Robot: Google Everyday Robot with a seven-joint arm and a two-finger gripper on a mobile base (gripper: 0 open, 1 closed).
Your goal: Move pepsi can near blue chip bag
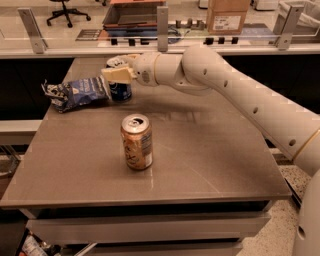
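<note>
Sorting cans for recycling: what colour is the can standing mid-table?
The can is gold-orange with a white label, camera view; gripper is over the pepsi can.

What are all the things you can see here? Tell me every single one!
Dark blue soda can: one, blue, far left of the table, right beside the bag.
Crumpled blue foil chip bag: one, blue with white markings, lying at the table's far left.
Gold-orange can with white label: one, upright, mid-table, standing alone.
Flat grey-brown table: one, under all three.
Brown cardboard box: one, on the counter behind.
Black office chair: one, far back left.
White robot arm: one, reaching in from the right.
Cream gripper: one, at the blue can's top.
</note>
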